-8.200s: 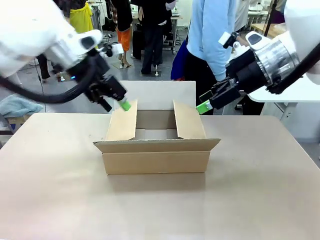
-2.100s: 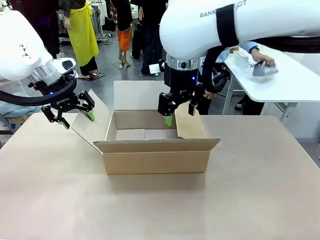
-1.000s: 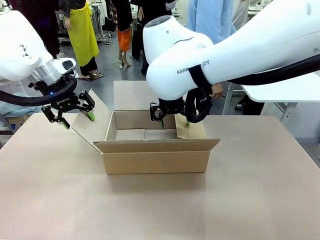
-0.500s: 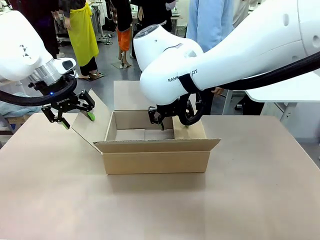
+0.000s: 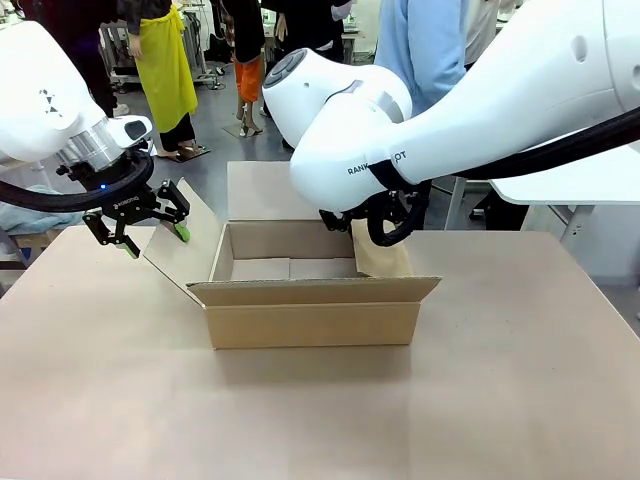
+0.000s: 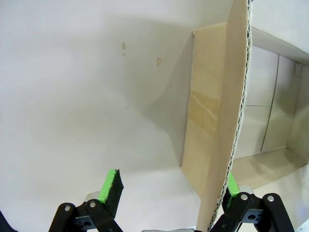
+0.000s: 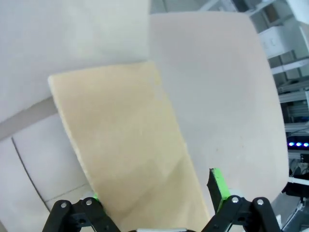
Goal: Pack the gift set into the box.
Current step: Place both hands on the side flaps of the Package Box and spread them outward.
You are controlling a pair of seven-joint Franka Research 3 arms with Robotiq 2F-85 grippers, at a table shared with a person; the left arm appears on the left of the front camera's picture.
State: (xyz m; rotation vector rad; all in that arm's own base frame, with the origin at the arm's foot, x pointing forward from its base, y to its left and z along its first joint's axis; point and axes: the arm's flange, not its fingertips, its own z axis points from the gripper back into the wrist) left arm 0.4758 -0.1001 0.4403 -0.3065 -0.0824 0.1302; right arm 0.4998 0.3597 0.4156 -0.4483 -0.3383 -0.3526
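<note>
The box (image 5: 310, 322) stands open in the middle of the table, with nothing inside that I can see. My left gripper (image 5: 155, 238) is open at the box's left side. In the left wrist view the left flap (image 6: 212, 121) runs edge-on between the left gripper's (image 6: 171, 187) fingers, close to the right-hand pad. My right arm (image 5: 400, 110) reaches over the far right of the box. My right gripper (image 7: 154, 191) is open and straddles the right flap (image 7: 125, 145), which leans inward (image 5: 385, 255). The gift set is out of view.
The box's back flap (image 5: 270, 190) stands upright and the front flap (image 5: 320, 290) is folded outward. A person in a light blue top (image 5: 420, 50) stands beyond the far edge. A white table (image 5: 590, 180) lies at the right. The tan tabletop (image 5: 300, 420) in front has free room.
My right arm has swung inward and down to the box's right flap, and its gripper has slipped behind the wrist in the front view. The left gripper has moved down and to the left.
</note>
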